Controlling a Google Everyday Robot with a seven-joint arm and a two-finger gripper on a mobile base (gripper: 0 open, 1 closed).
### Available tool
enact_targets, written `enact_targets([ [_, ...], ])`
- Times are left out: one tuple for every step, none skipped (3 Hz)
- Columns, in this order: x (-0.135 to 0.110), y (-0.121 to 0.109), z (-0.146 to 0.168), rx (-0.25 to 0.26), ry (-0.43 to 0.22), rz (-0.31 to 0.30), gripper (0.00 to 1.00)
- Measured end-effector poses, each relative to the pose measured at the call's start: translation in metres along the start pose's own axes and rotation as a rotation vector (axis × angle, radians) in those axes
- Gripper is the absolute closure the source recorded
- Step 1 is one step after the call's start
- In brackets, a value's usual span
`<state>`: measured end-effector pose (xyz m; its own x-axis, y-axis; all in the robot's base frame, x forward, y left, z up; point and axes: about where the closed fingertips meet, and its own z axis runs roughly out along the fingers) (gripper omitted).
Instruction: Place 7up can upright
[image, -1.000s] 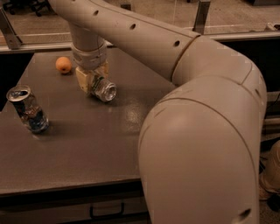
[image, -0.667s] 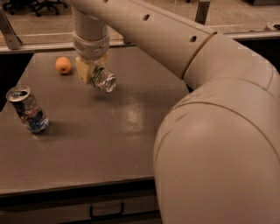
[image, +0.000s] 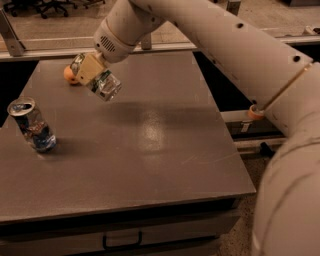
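Note:
The 7up can (image: 104, 84), silver with green marks, is held tilted in the air above the grey table (image: 150, 150), its shiny end pointing down and right. My gripper (image: 92, 72) is shut on the 7up can at the table's far left, with the cream arm (image: 210, 35) reaching in from the right.
A can with a blue and red label (image: 32, 125) stands upright near the table's left edge. An orange fruit (image: 70, 76) lies at the far left, partly hidden behind the gripper. A drawer handle (image: 121, 242) shows below the table's front edge.
The gripper has lifted the 7up can off the table and carried it up and a little to the right.

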<state>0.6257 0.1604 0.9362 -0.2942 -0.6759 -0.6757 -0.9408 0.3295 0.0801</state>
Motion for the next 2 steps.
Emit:
enact_targets([
  [-0.012, 0.009, -0.031, -0.092, -0.246, -0.045, 1.00],
  [0.010, 0.000, -0.071, -0.086, -0.371, -0.116, 1.00],
])
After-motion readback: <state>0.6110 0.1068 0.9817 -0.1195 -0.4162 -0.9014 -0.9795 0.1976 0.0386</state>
